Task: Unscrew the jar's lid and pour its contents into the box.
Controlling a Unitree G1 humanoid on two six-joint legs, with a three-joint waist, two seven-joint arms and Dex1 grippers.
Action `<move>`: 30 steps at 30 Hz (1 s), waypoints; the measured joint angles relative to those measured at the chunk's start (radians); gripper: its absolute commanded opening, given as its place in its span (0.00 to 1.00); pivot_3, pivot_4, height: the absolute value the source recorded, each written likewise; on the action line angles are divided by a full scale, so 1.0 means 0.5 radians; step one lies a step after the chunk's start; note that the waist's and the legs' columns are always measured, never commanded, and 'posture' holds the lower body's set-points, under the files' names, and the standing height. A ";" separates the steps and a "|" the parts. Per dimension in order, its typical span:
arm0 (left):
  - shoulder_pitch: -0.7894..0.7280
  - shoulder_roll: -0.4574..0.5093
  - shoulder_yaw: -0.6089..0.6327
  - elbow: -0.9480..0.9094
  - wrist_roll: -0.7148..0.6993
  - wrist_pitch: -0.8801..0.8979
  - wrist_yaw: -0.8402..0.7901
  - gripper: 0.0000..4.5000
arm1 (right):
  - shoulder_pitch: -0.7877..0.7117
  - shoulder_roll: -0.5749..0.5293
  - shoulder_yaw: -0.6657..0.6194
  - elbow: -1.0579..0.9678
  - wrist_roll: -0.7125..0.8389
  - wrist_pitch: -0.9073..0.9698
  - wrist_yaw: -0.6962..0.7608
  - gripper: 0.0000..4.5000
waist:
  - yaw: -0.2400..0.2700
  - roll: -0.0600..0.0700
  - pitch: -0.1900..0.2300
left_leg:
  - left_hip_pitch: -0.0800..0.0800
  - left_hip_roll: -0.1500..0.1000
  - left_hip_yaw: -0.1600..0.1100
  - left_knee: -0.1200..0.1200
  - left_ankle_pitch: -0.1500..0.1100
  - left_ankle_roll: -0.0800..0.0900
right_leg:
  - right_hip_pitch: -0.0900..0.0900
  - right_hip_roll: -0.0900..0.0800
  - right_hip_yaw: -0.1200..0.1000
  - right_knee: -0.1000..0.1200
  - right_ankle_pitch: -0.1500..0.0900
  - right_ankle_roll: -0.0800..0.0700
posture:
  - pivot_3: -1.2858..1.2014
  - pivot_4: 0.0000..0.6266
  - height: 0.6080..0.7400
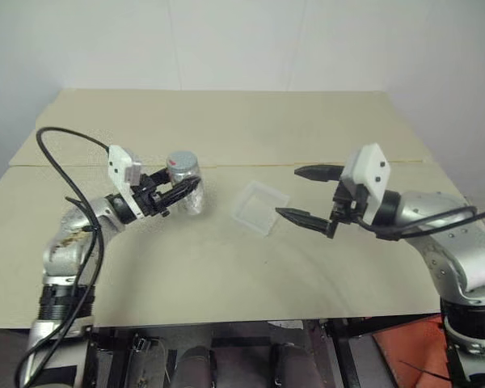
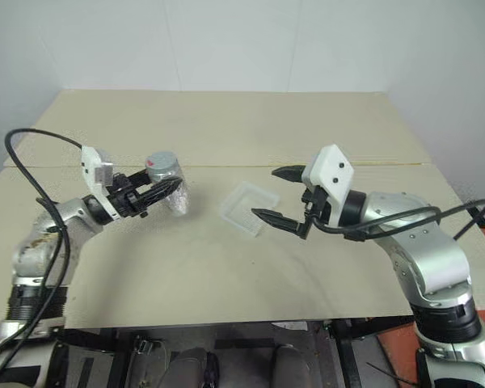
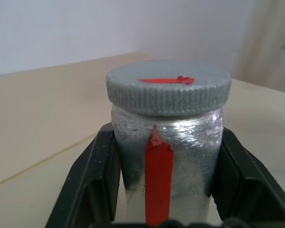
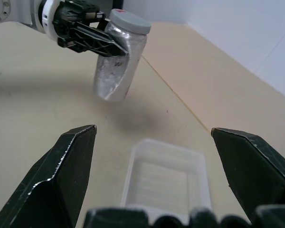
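My right gripper [image 1: 309, 196] sits spread wide just beside the clear box [image 1: 259, 208] on the table [image 1: 226, 275]. My left gripper [image 1: 180, 192] pinches the jar [image 1: 185, 187] off the table, lid [image 3: 168, 87] on.

Clear box [image 1: 259, 207] on beige table [image 1: 226, 267]

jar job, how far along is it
Done: the left gripper is shut on the silvery metallic jar with the red stripe and holds it off the table, as the right wrist view shows. In hand: the right gripper hangs open above the clear plastic box. Left: the grey ribbed lid is on; no unscrewing or pouring yet.
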 measured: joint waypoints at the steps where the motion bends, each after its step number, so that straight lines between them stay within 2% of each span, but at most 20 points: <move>1: -0.025 0.029 -0.005 0.007 -0.018 0.025 -0.082 0.57 | -0.038 0.019 0.014 0.021 -0.003 0.005 -0.010 1.00 | 0.000 0.000 0.000 | -0.001 0.000 0.000 0.000 0.000 0.000 | -0.001 0.000 0.000 0.000 0.000 0.000 | 0.52 0.24 1.00; 6: -0.202 0.179 -0.079 0.123 -0.034 0.033 -0.503 0.57 | -0.222 0.117 0.098 0.090 0.001 0.072 -0.036 1.00 | -0.007 0.000 0.000 | -0.001 -0.001 0.002 0.000 0.001 -0.002 | -0.002 0.000 0.000 0.000 0.000 0.000 | 0.52 0.24 1.00; 11: -0.263 0.122 -0.156 0.313 0.075 -0.150 -0.698 0.57 | -0.387 0.255 0.149 0.096 0.107 0.281 -0.085 1.00 | -0.007 0.000 0.000 | -0.002 -0.001 0.002 0.000 0.001 -0.001 | -0.002 0.000 0.000 0.001 0.000 0.000 | 0.52 0.24 1.00; 15: -0.315 0.010 -0.188 0.405 0.130 -0.318 -0.767 0.57 | -0.608 0.376 0.155 0.130 0.237 0.555 -0.183 1.00 | -0.009 0.001 0.000 | -0.004 0.000 0.002 0.002 0.001 -0.001 | -0.003 0.000 -0.001 0.001 0.000 0.000 | 0.52 0.24 1.00; 20: -0.353 -0.102 -0.229 0.431 0.153 -0.351 -0.805 0.57 | -0.861 0.580 0.191 0.229 0.307 0.869 -0.365 1.00 | -0.018 0.001 0.000 | -0.010 0.000 0.001 0.006 0.000 0.000 | -0.006 0.000 -0.002 0.004 0.000 0.000 | 0.52 0.24 1.00; 30: -0.449 -0.123 -0.229 0.487 0.153 -0.368 -0.890 0.57 | -0.902 0.700 0.296 0.337 0.245 0.896 -0.430 1.00 | -0.030 0.001 0.000 | -0.027 0.000 -0.001 0.013 0.003 -0.004 | -0.018 0.000 -0.004 0.010 0.002 0.003 | 0.52 0.24 1.00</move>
